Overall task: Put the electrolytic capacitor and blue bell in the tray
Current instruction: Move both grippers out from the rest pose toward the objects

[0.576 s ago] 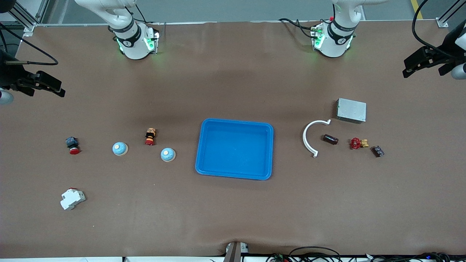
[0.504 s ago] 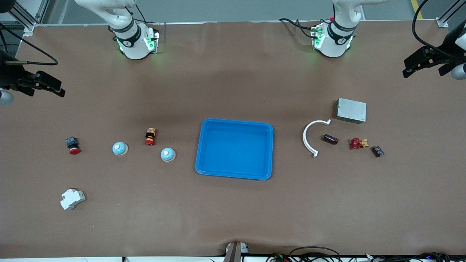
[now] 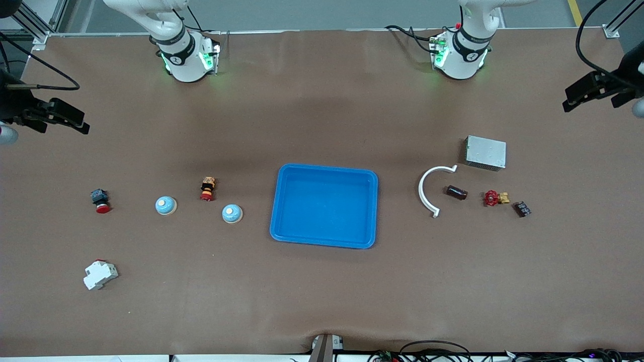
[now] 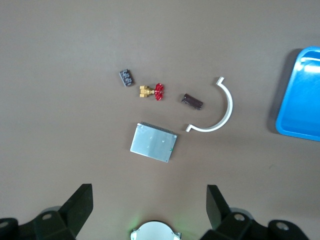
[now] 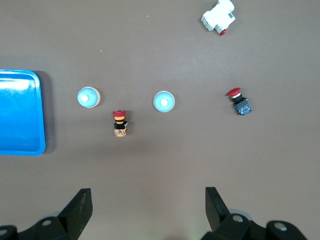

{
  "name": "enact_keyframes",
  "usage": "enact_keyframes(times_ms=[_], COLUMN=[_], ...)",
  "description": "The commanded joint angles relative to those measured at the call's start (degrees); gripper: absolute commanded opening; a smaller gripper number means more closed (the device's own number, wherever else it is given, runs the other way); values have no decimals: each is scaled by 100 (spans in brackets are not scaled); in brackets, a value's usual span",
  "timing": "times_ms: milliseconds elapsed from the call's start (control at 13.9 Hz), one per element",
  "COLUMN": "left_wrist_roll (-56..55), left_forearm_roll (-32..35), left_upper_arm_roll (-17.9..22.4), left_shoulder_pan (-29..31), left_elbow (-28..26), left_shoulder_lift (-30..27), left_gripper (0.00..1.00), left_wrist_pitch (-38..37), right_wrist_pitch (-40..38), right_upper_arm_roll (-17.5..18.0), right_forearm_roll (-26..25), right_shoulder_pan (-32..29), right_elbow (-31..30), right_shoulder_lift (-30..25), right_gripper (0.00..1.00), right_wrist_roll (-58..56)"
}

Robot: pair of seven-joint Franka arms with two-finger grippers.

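I am seeing the shallow bright-blue plastic tray (image 3: 324, 205) sitting mid-table with nothing in it. The dark brown cylindrical capacitor (image 3: 457, 192) is lying toward the left arm's end, just beside a white curved plastic clip (image 3: 428, 189). Two pale-blue domed bells (image 3: 232, 213) (image 3: 165, 205) are resting toward the right arm's end. The left gripper (image 4: 149, 206) and right gripper (image 5: 148, 206) are hanging high with fingers spread apart.
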Motion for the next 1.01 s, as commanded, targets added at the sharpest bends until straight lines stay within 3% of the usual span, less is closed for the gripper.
enact_keyframes(times_ms=[0,216,504,720,936], left_wrist_roll=[-4,-14,-66,-137,-137], left_forearm_roll=[72,80,72,80,80], left_upper_arm_roll=[33,33,33,33,42], left_shoulder_pan=[108,337,662,794,970], left_elbow=[-273,-1090,-2347,-2849,-3149], left_shoulder_lift=[330,348,374,769,1357], left_gripper=[100,100,100,100,97], left_wrist_pitch=[134,836,2390,3453,4587], right_wrist_pitch=[-89,-98,-89,-46,-2], right_upper_arm_roll=[16,16,16,34,34], right_forearm_roll=[-70,-61,-53,26,18], right_shoulder_pan=[7,16,25,86,550], right_elbow=[157,157,157,157,192], right_shoulder_lift=[94,112,147,260,682], right_gripper=[100,100,100,100,100], right_wrist_roll=[45,45,62,89,89])
